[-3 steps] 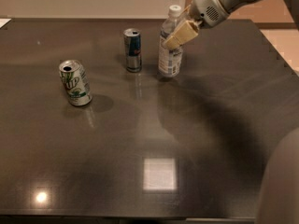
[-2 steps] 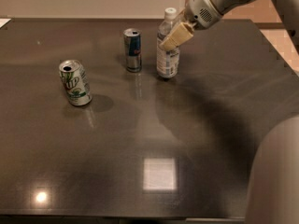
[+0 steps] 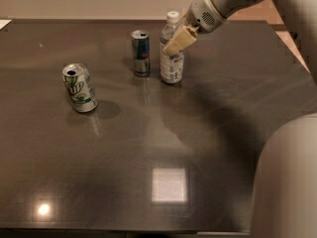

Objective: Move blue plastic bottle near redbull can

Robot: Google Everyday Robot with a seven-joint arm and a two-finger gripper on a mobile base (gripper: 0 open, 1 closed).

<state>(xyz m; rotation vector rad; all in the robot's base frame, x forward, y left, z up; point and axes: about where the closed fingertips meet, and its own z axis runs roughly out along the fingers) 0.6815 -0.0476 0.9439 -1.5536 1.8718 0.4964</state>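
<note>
Gripper (image 3: 174,44) is at the far side of the table (image 3: 163,133), reaching in from the upper right. My fingers (image 3: 179,38) pinch the bottle (image 3: 171,63) around its upper body, well below the white cap. The bottle is upright, its base on or just off the tabletop (can't separate the two). It is just beside the Redbull can (image 3: 141,53), on that can's right, with a narrow gap between them.

Risks, as I judge them:
- Any more leftward travel and the bottle's side meets the Redbull can. It is slim and tall, so a nudge could tip it.
- My grip is high on a tall bottle. If I let go with any tilt, or drag a pad on the way out, it could rock into the can.
- Soft plastic can spring back on release and scoot the base.

Room:
- The far table edge is close behind both items, so I have little margin there.
- The right and front are broad bare tabletop. The safest retreat looks like up and back to the right, along my arm (image 3: 223,4).
- The green can (image 3: 79,88) is well apart to the left and no concern.
</note>
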